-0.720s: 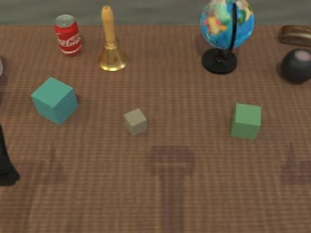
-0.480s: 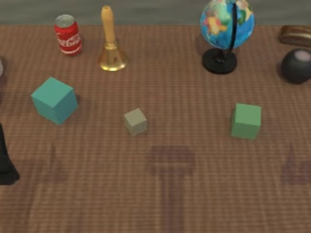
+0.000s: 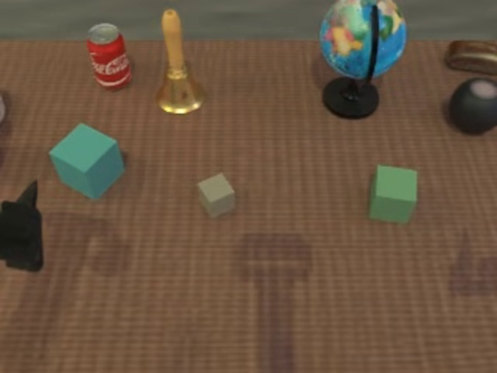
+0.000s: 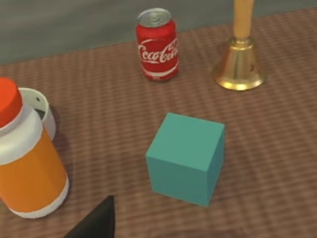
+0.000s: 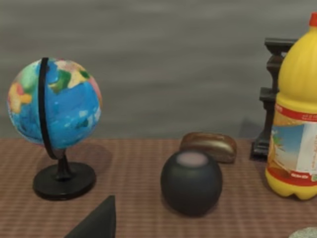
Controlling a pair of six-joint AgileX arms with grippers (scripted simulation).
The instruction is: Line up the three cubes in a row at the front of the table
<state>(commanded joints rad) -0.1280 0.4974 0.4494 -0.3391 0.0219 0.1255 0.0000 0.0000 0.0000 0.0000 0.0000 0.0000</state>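
Little of the AgileX robot's body showed. In the top view, the left gripper [image 3: 22, 233], near the teal cube [image 3: 86, 160], was a matte black mass with no visible markings, screws or cables: a blocky, squarish lower part and one slim finger tapering to a sharp point. In the left wrist view, a single fingertip [image 4: 99, 223] showed near that same cube as a flat, dark charcoal wedge with a straight edge and a pointed tip. The right wrist view gave the same dark triangular fingertip [image 5: 99, 220], plain and unmarked. The right arm's housing did not show in any view.
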